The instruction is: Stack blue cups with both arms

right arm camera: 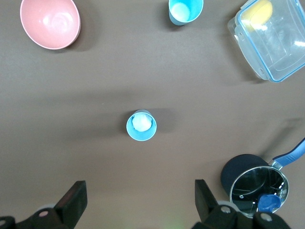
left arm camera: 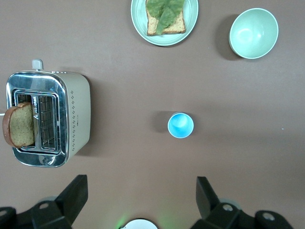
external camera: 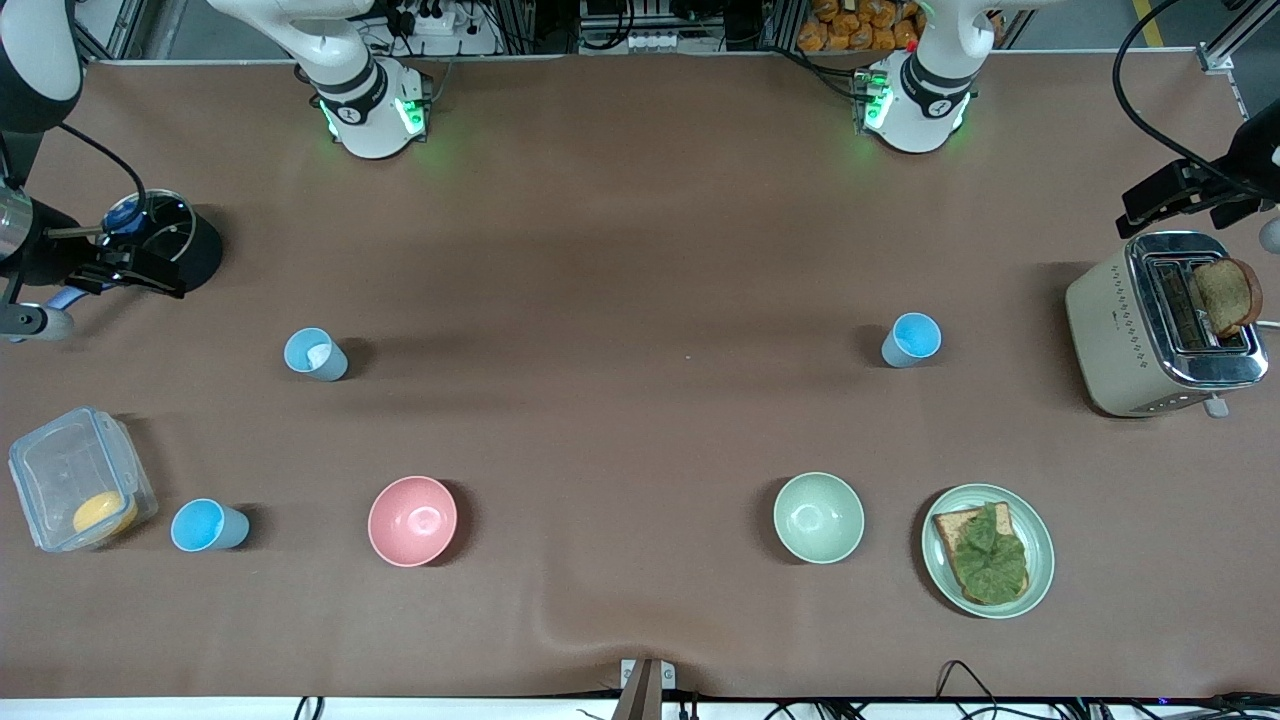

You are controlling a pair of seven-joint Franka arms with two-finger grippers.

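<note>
A pale grey-blue cup (external camera: 315, 354) (right arm camera: 141, 126) with a whitish inside stands upright toward the right arm's end of the table. A brighter sky blue cup (external camera: 910, 340) (left arm camera: 180, 125) stands upright toward the left arm's end. Another sky blue cup (external camera: 207, 526) (right arm camera: 185, 10) stands nearer the front camera, beside a clear container. My right gripper (external camera: 135, 272) (right arm camera: 139, 200) hangs high over the table by the black pot, open and empty. High up over the toaster, my left gripper (external camera: 1165, 200) (left arm camera: 140, 195) is also open and empty.
A pink bowl (external camera: 412, 520) and a pale green bowl (external camera: 818, 517) sit near the front. A plate (external camera: 1040, 560) holds toast with lettuce. A toaster (external camera: 1110, 330) holds a slice. A clear lidded container (external camera: 60, 460) and a black pot (external camera: 200, 250) are at the right arm's end.
</note>
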